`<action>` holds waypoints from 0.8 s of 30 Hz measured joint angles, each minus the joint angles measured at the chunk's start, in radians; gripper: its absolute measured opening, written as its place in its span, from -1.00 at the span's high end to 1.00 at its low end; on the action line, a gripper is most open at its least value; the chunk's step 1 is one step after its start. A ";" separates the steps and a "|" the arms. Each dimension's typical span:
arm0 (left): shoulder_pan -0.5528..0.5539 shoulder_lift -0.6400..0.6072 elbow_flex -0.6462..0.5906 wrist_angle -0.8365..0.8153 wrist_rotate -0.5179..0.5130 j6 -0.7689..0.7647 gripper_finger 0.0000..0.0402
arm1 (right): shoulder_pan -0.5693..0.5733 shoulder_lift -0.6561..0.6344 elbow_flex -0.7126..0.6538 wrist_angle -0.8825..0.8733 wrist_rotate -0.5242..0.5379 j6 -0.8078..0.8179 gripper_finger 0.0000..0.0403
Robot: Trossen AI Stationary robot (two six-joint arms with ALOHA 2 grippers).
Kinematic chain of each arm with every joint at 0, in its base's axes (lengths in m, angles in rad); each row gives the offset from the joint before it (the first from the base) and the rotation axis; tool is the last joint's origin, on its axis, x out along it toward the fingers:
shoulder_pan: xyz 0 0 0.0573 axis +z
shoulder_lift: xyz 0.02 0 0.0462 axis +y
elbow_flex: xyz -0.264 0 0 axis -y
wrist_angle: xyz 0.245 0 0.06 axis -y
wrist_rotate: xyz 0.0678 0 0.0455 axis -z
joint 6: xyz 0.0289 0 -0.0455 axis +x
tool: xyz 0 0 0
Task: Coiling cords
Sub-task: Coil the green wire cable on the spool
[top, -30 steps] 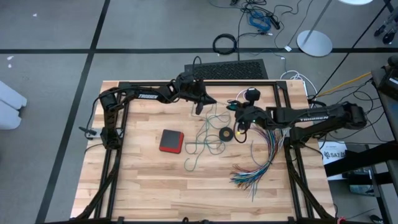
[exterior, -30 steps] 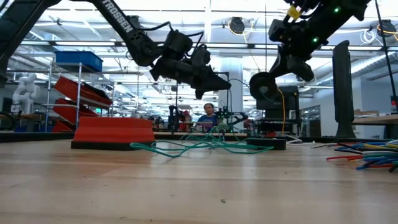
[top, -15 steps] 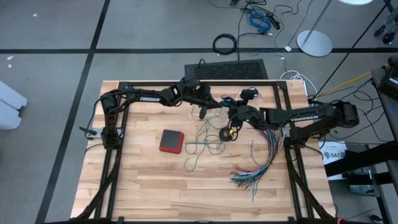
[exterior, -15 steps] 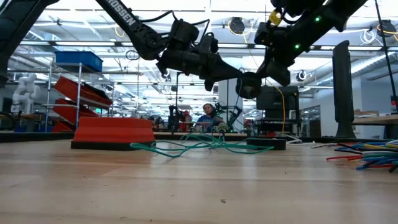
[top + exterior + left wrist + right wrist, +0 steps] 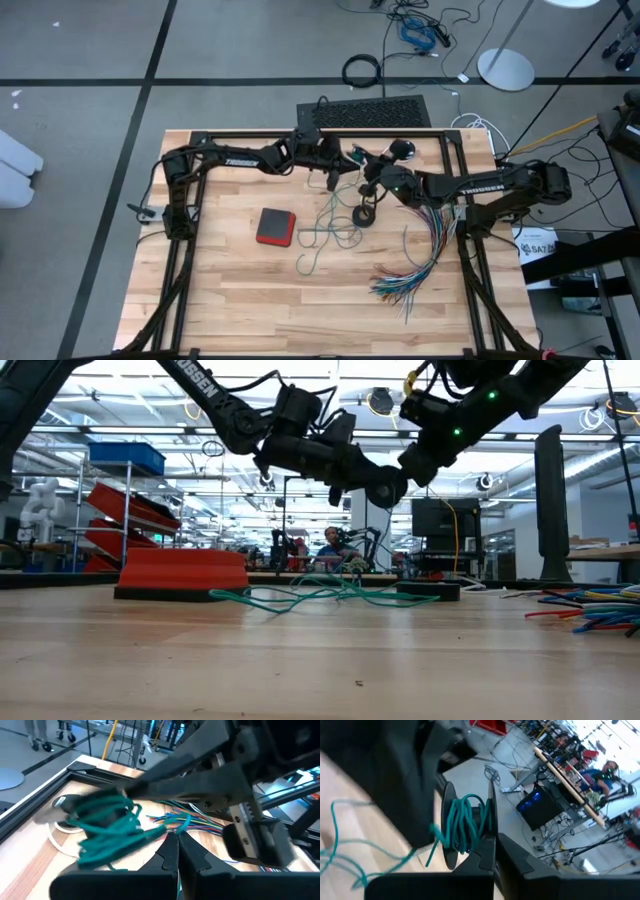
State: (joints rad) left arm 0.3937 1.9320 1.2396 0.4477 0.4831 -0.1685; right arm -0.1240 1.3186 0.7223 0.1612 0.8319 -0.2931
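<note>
left gripper (image 5: 333,170): fingers pressed together, raised over the table's far middle.
teal-green cord (image 5: 325,228): part loose on the table centre, part coiled between both grippers.
right gripper (image 5: 368,178): fingers together, teal coil wound round them.

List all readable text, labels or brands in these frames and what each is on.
"TROSSEN": white lettering on the left arm link, high view.
"TROSSEN": same brand on the right arm link, high view.
"OSSEN": partial brand on the left arm in the low view, start cut off.
"SAT": partial print on a white label beside the table; rest too small to read.
</note>
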 joint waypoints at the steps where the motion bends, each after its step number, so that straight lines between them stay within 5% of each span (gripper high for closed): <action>1: -0.006 0.000 0.000 0.001 -0.016 0.000 1.00 | -0.002 0.000 0.000 0.008 0.002 0.014 1.00; 12: -0.044 0.000 -0.024 0.083 -0.147 0.042 0.95 | -0.008 -0.004 0.000 0.159 -0.051 0.068 1.00; 24: -0.047 0.000 -0.186 0.408 -0.175 0.081 0.93 | -0.026 -0.021 0.000 0.262 -0.156 0.107 1.00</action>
State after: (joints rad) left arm 0.3466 1.9320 1.0533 0.8554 0.3077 -0.0874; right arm -0.1502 1.2976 0.7219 0.4236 0.6758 -0.1858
